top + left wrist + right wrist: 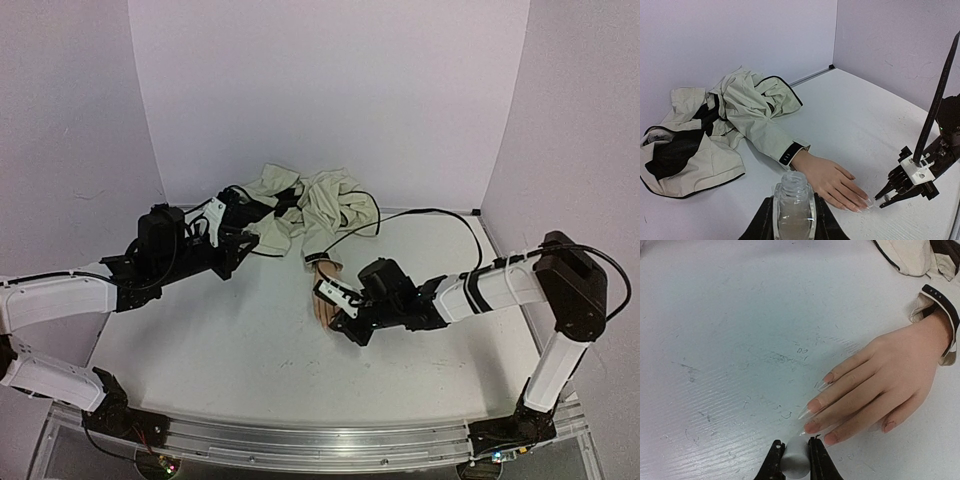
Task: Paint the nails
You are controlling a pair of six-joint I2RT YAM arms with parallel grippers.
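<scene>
Near mid-table, mannequin hand (885, 380) lies flat, nails (813, 405) just beside right gripper (795, 452) clamped tight on pale cap (796, 466), left gripper (793, 210) clamped on uncapped clear bottle (792, 187) by the jacket (310, 205); risk: brush tip unseen, could smear skin, miss nail.

White table (200, 345), mannequin hand (885, 375) palm down, crumpled cream jacket (310, 205)
</scene>
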